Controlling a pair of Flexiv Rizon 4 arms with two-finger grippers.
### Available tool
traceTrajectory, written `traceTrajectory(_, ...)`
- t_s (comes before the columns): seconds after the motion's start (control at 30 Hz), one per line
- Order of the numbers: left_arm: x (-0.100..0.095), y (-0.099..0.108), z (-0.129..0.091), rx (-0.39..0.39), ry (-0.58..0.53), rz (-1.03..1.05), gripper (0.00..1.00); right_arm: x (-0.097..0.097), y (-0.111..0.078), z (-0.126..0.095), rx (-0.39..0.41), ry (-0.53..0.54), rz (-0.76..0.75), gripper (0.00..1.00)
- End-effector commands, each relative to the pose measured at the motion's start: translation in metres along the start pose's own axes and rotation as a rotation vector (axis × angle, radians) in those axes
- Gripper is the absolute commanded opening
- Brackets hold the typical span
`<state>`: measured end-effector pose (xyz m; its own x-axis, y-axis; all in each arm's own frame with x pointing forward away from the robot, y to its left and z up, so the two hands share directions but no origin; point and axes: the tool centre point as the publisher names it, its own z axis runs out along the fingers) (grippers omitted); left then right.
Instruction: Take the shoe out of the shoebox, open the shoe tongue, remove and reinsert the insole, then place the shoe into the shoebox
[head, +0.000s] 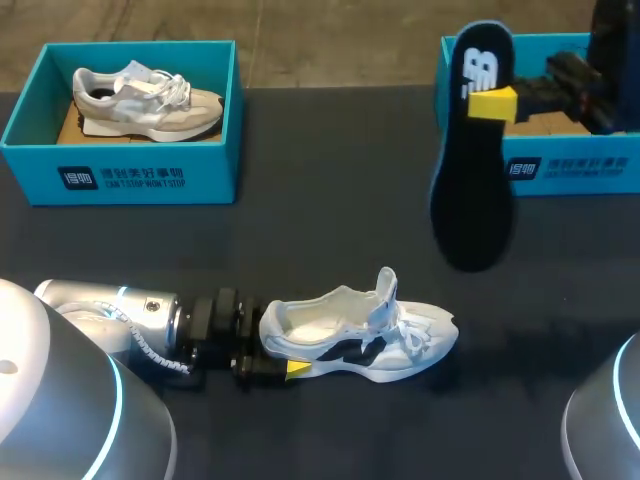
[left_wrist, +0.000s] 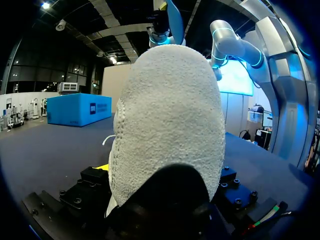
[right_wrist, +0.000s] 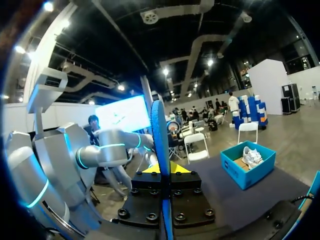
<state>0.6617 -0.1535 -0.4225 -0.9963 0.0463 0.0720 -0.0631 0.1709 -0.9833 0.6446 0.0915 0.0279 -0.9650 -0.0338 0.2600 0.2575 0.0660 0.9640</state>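
At the far left of the table sits a teal shoebox (head: 120, 165), lid off, with a grey-and-white sneaker (head: 145, 100) lying flat inside it, toe pointing right. The right wrist view catches the same box and sneaker well off beyond the insole.

In front of it, near the table's front edge, my left arm comes in low. Its left gripper (head: 280, 345) is clamped on the heel of the white shoe (head: 360, 335), one yellow tip pressed against the near side of the sole. The shoe stands upright on its sole on the dark table (head: 330, 220), well outside either box, toe to the right. Its tongue is pulled up and the inside is open to view. From the left wrist, the fuzzy heel (left_wrist: 170, 125) fills the middle of the view.

Further right, the black insole (head: 475, 150) hangs in the air, upright, above the table and in front of the second box. The right gripper (head: 492, 103) pinches it near its upper end. In the right wrist view the insole shows edge-on, squeezed between the two yellow tips.

Behind it, at the far right, the second teal shoebox (head: 570, 170) is partly covered by the right arm. What I can see of its floor is bare cardboard.
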Motion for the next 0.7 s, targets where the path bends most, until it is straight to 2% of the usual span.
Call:
traceTrajectory(0.03, 0.001, 0.000, 0.000, 0.001, -0.001, 0.000, 0.00, 0.018, -0.002, -0.002, 0.026, -0.063, 0.001, 0.00)
traceTrajectory(0.17, 0.001, 0.000, 0.000, 0.001, -0.001, 0.000, 0.00, 0.025, -0.009, -0.006, 0.045, -0.057, 0.024, 0.00)
traceTrajectory(0.37, 0.001, 0.000, 0.000, 0.001, -0.001, 0.000, 0.00, 0.036, -0.017, -0.016, 0.004, -0.047, 0.058, 0.00)
traceTrajectory(0.57, 0.001, 0.000, 0.000, 0.001, -0.001, 0.000, 0.00, 0.036, -0.030, -0.010, -0.045, -0.001, 0.082, 0.00)
traceTrajectory(0.7, 0.001, 0.000, 0.000, 0.001, -0.001, 0.000, 0.00, 0.034, -0.037, -0.009, -0.044, -0.027, 0.135, 0.00)
